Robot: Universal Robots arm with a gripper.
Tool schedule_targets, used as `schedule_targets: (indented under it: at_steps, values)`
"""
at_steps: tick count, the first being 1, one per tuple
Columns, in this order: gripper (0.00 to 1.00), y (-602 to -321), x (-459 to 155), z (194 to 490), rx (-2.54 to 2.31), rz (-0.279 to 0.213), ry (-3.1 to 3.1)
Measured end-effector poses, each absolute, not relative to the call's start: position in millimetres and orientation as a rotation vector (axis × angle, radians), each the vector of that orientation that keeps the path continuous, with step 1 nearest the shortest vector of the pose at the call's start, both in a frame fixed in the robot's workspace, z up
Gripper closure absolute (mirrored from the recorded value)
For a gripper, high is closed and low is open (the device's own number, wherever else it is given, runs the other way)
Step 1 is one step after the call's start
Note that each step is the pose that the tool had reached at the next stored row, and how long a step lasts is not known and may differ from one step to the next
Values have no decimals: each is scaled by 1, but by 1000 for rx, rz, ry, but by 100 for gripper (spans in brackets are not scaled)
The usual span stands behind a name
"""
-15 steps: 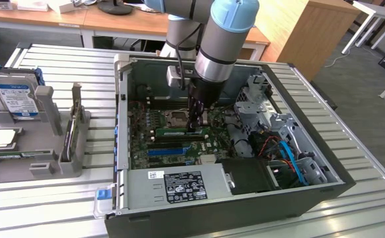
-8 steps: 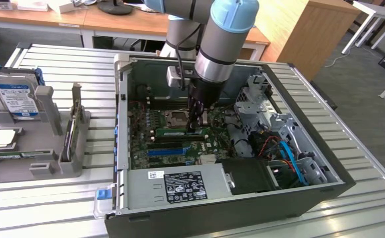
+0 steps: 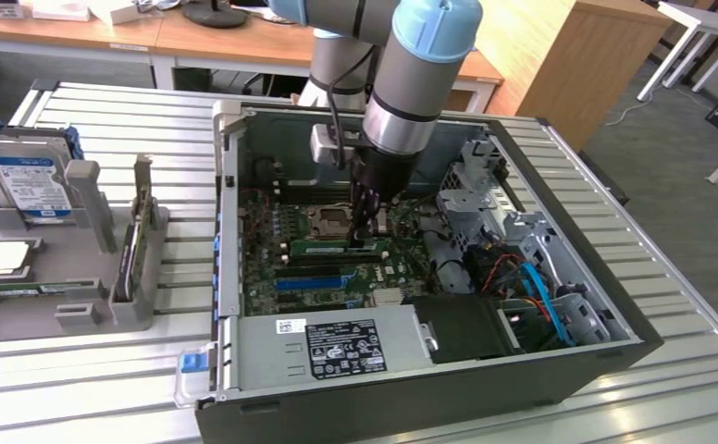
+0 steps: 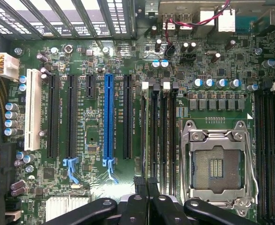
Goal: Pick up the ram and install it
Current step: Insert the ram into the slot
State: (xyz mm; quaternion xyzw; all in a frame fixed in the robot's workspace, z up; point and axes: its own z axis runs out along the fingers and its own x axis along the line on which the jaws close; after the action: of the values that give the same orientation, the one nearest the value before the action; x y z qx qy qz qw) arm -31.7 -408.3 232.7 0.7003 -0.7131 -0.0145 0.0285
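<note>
Grey-and-blue robot arm [image 3: 396, 102]: reaches straight down into open black metal computer case [image 3: 396, 407]. Black gripper [image 3: 365, 237] clamped on thin green circuit-board ram stick [image 3: 328, 248]. The stick stands on edge along a memory slot of green motherboard [image 4: 92, 117], beside empty silver processor socket [image 4: 217, 164].

Light: falling bright, even and diffuse from overhead across the slatted table [image 3: 692, 314]. Glare: streaking pale along the slats at the table's edges. Shadow: pooling soft inside the computer case [image 3: 396, 407] beneath the arm [image 3: 409, 102]. Wrist view: glinting off the metal socket frame [image 4: 193, 136] and silver capacitor tops [image 4: 211, 83].
</note>
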Motion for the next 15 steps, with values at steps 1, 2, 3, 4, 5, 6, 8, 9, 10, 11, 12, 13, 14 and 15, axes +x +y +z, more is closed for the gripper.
schedule_targets:
  at_steps: [1, 2, 3, 4, 5, 6, 8, 9, 10, 11, 12, 13, 14, 15]
  values:
    - [88, -408, -32, 233, 2161, -45, -2201]
    - [88, -408, -32, 233, 2161, -45, -2201]
    - [88, -408, -32, 233, 2161, -45, -2201]
    - [88, -408, -32, 233, 2161, -45, -2201]
    - [88, -408, -32, 232, 2161, -45, -2201]
    - [88, -408, -32, 233, 2161, -45, -2201]
    - [88, -408, -32, 233, 2161, -45, -2201]
    - [88, -408, -32, 233, 2161, -45, -2201]
    - [88, -408, -32, 233, 2161, -45, -2201]
    - [88, -408, -32, 233, 2161, -45, -2201]
    - [88, -408, -32, 233, 2162, -44, -2200]
    - [88, -408, -32, 233, 2163, -44, -2200]
    - [88, -408, -32, 233, 2164, -44, -2199]
    - [88, -408, -32, 233, 2164, -44, -2199]
